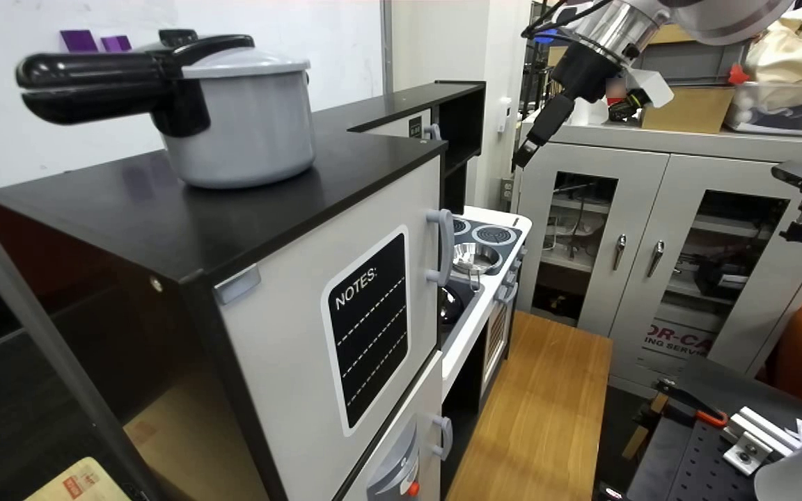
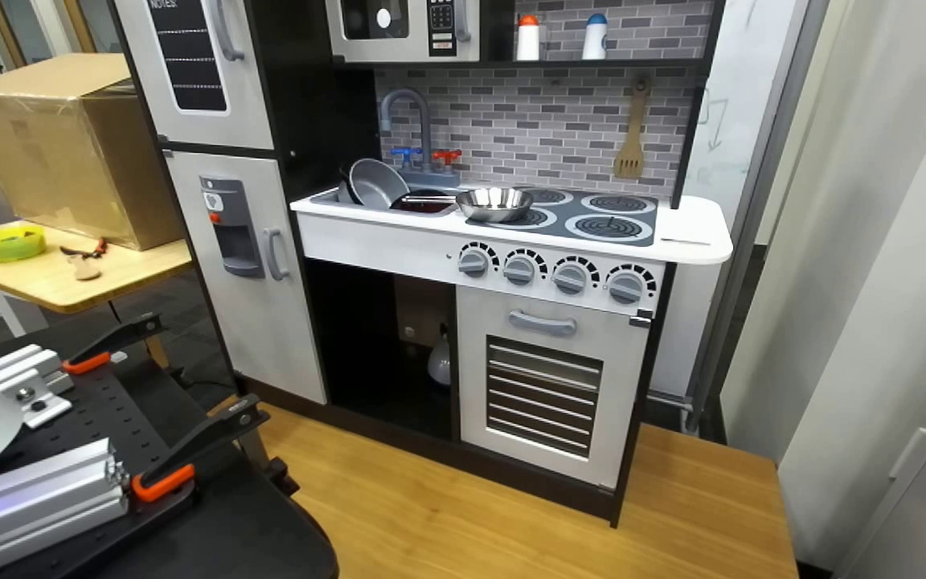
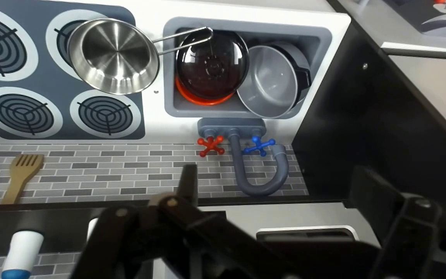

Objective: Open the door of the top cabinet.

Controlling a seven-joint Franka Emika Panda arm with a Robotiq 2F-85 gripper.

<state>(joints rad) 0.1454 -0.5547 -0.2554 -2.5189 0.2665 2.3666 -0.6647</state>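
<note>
The top cabinet (image 1: 408,99) is a dark box on the upper level of the toy kitchen, and it also shows in an exterior view (image 2: 497,32). Its grey, microwave-like door (image 1: 395,126) is closed and has a grey upright handle (image 1: 433,131). The door also shows in an exterior view (image 2: 418,20) and low in the wrist view (image 3: 242,217). The handle is hidden behind a finger in the wrist view. My gripper (image 1: 525,154) is apart from the door, out in front of the kitchen. In the wrist view my gripper (image 3: 281,190) is open and empty.
A tall fridge-like unit (image 1: 289,362) with a grey pot (image 1: 241,125) on top stands beside the door. Below are the stove with a steel pan (image 2: 495,205), and the sink with a grey faucet (image 3: 242,166). Grey metal glass-door cabinets (image 1: 641,202) stand behind my gripper.
</note>
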